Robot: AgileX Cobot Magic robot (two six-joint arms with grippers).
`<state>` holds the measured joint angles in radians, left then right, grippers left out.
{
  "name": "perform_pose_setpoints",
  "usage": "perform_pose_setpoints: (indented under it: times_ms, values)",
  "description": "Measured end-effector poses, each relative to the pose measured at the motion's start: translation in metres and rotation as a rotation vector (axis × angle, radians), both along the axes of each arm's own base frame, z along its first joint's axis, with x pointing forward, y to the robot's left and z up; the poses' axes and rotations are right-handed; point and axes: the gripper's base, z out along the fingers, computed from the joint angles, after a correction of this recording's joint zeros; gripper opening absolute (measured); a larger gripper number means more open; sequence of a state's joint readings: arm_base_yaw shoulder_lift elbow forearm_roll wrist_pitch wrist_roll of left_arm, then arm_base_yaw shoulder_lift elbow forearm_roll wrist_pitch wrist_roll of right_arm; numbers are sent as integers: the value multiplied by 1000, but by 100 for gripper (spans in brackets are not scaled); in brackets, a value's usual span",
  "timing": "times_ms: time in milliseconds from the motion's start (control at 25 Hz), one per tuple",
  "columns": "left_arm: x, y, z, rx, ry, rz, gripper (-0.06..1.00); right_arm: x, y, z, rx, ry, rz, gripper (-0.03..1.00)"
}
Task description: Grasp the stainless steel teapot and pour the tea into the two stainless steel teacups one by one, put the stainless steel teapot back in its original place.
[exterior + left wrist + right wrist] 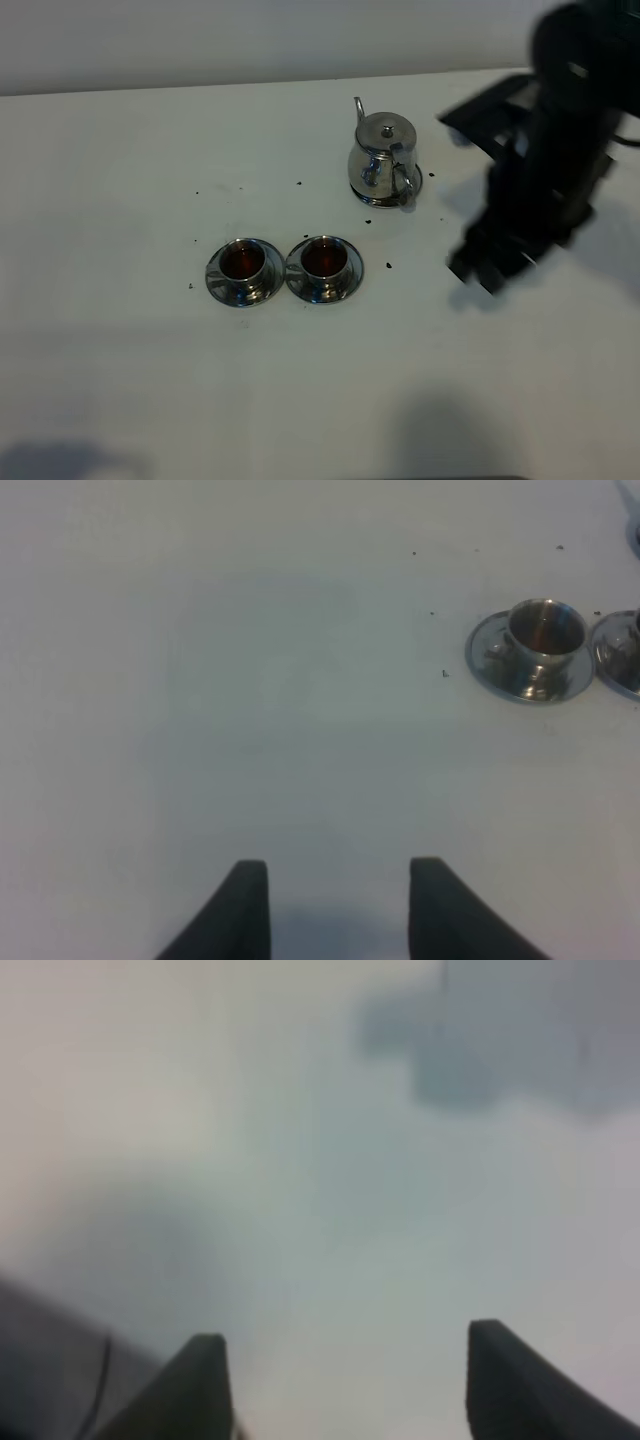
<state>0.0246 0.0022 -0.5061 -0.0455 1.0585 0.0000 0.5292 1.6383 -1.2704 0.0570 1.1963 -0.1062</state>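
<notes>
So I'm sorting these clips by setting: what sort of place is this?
Probably a lab or test bench, not a home kitchen: a bare white table against a plain wall, only a steel teapot and two filled teacups on saucers, with a black robot arm overhead.

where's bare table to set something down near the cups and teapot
Open table lies left of the teapot and behind the two teacups; the whole strip in front of the cups is bare too. It is crowded right of the teapot, where the right arm hangs, and the saucers sit almost touching.
</notes>
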Motion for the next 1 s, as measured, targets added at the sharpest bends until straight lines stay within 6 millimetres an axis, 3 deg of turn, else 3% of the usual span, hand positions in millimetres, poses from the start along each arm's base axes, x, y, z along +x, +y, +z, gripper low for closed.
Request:
perform_pose_setpoints:
  times_ms: [280,480,720,1000]
  values:
    - [0,0,0,0,0,0,37,-105,-60,-15,34,-48,11,49]
    - [0,0,0,0,0,0,37,-154,-88,-22,102,-161,37,49]
    - [0,0,0,0,0,0,37,-183,-105,-14,176,-292,40,49]
    - [0,0,0,0,0,0,37,-203,-119,-7,217,-384,2,49]
